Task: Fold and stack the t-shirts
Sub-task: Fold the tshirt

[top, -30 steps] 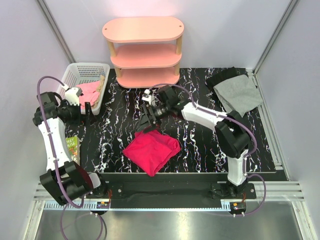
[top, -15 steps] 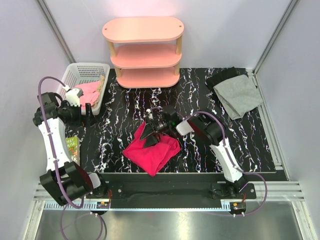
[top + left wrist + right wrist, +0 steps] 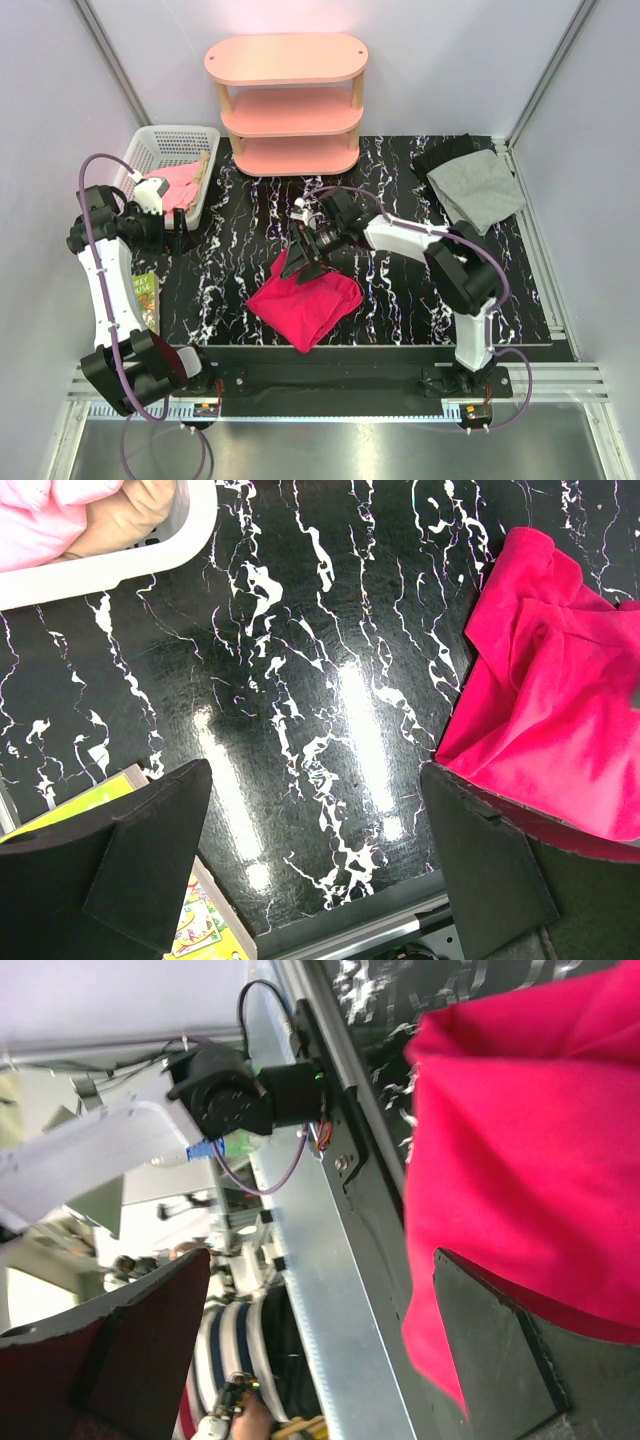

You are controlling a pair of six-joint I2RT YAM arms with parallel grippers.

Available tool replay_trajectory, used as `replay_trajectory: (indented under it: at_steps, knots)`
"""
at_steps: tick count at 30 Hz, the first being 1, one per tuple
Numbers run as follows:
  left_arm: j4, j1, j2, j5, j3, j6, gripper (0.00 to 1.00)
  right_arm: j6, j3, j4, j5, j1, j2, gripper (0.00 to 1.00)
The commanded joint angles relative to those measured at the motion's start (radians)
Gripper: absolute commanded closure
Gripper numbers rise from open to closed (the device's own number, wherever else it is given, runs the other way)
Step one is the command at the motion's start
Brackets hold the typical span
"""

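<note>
Two robot arms work at a black marbled table (image 3: 230, 262) holding a red t-shirt (image 3: 308, 302) and a grey t-shirt (image 3: 480, 190).
The red t-shirt lies crumpled at the near middle, and the right gripper (image 3: 303, 258) hangs over its far-left corner, jaws spread wide. The grey t-shirt lies in the far right corner. The left gripper (image 3: 176, 228) hovers beside a white basket (image 3: 150, 140) at far left, jaws also spread.

Our right tool (image 3: 305, 260) hangs over the red shirt (image 3: 310, 308), near the middle of the tabletop (image 3: 240, 250); the grey shirt (image 3: 480, 190) lies far right.
</note>
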Motion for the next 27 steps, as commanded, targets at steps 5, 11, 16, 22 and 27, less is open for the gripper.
replay_trajectory:
  at_steps: [5,11,16,22,27]
  knots:
    - [0.011,-0.004,-0.035,0.006,0.021,0.01,0.09,-0.141,-0.136,-0.148,0.069,0.045,-0.111,0.0]
    - [0.006,-0.004,-0.036,0.008,0.039,0.001,0.09,-0.131,-0.238,-0.076,0.061,0.046,-0.036,0.0]
    - [0.0,-0.004,-0.039,-0.006,0.047,0.014,0.09,-0.149,-0.281,-0.079,0.087,0.046,0.006,0.01]
    - [-0.004,-0.006,-0.039,-0.001,0.053,0.012,0.09,-0.105,-0.192,-0.139,0.11,0.057,-0.141,0.0]
    - [-0.009,-0.004,-0.042,-0.004,0.067,0.009,0.09,-0.082,-0.019,-0.203,0.102,0.126,-0.197,0.0]
